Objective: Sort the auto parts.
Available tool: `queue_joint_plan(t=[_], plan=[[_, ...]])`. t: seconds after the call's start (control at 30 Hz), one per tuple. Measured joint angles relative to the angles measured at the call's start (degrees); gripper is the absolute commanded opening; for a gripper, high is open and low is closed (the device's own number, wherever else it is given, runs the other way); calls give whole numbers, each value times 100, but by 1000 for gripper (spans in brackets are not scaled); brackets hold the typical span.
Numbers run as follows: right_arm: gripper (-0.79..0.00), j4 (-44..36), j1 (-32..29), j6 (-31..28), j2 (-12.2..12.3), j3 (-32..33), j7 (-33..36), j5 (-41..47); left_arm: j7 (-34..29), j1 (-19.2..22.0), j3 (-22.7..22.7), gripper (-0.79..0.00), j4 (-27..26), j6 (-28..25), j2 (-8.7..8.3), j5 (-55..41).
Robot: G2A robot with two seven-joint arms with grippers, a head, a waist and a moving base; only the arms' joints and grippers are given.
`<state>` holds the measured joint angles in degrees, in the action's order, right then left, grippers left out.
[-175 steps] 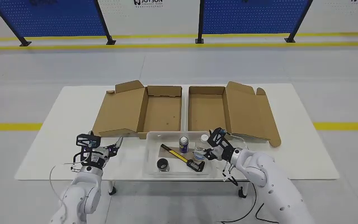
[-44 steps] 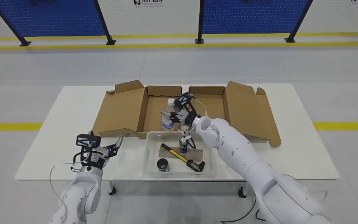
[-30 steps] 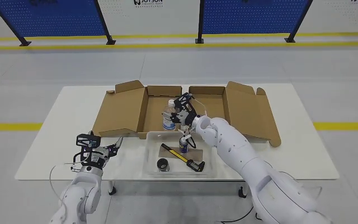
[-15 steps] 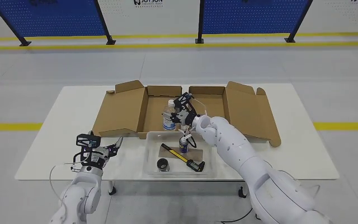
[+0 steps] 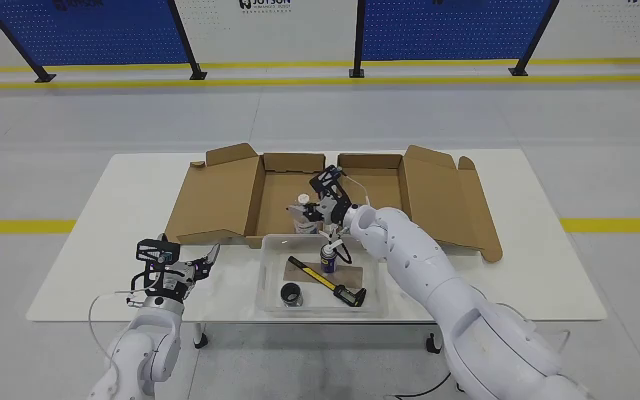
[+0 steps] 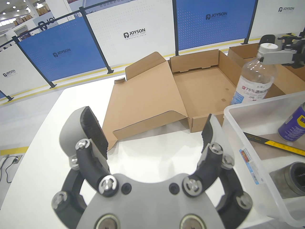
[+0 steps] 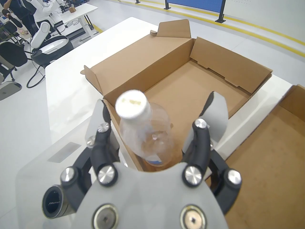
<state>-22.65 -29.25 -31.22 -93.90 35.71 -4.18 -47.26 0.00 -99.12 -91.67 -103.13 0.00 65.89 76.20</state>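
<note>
Within left cardboard box (image 5: 285, 190), bottle (image 7: 145, 129), right pincer (image 7: 158, 108) released around it; left pincer (image 6: 147, 117) released.

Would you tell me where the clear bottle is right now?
In the top view, the clear bottle sits in the near right corner of the left cardboard box, within the open right end effector, behind the plastic bin.

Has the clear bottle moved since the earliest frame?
Yes: the clear bottle went from the plastic bin, away from the robot, into the left cardboard box.
</note>
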Motion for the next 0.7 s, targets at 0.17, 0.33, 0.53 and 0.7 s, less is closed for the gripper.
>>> queue_joint_plan(t=[0.17, 0.33, 0.53, 0.7], plan=[[0, 1, 14, -21, -17, 42, -37, -44, 0, 0, 0, 0, 0, 0, 0, 0], [0, -92, 36, -111, 8, 139, -300, -90, 0, 0, 0, 0, 0, 0, 0, 0], [0, -400, -33, -273, 107, 252, -632, -292, 0, 0, 0, 0, 0, 0, 0, 0], [0, -851, -210, -296, 259, 436, -915, -460, 0, 0, 0, 0, 0, 0, 0, 0]])
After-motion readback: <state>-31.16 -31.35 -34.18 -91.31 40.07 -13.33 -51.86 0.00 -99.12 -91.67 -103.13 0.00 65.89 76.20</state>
